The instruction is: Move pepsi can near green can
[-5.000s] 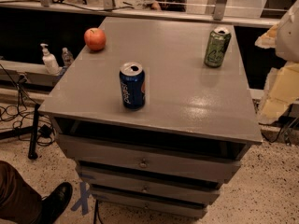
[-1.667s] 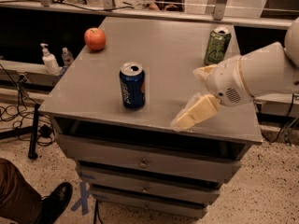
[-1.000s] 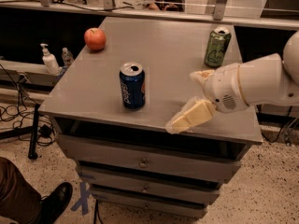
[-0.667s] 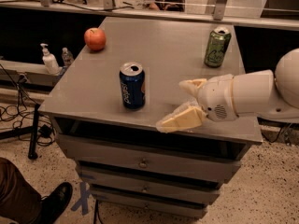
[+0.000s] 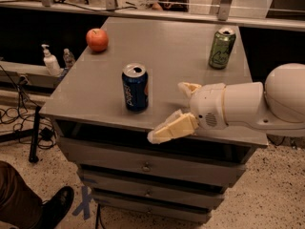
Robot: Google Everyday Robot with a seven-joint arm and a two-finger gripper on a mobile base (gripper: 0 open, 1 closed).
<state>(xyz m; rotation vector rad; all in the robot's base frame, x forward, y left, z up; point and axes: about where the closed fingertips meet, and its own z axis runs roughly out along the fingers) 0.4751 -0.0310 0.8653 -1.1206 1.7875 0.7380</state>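
Observation:
The pepsi can (image 5: 135, 88) is dark blue with a silver top and stands upright near the front of the grey table (image 5: 171, 46). The green can (image 5: 222, 47) stands upright at the table's back right. My gripper (image 5: 167, 112) is on a white arm reaching in from the right. It hangs just right of the pepsi can, over the table's front edge, open and empty. One cream finger (image 5: 172, 128) points toward the front left, the other (image 5: 189, 88) lies behind it. The gripper does not touch the can.
A red apple (image 5: 97, 39) sits at the table's back left. Drawers (image 5: 143, 168) run below the tabletop. A white pump bottle (image 5: 50, 61) stands on a ledge at left. A person's shoe (image 5: 55, 206) and cables are on the floor at lower left.
My arm came in from the right and has moved steadily left and toward the front edge, closing on the pepsi can. The cans and the apple have not moved.

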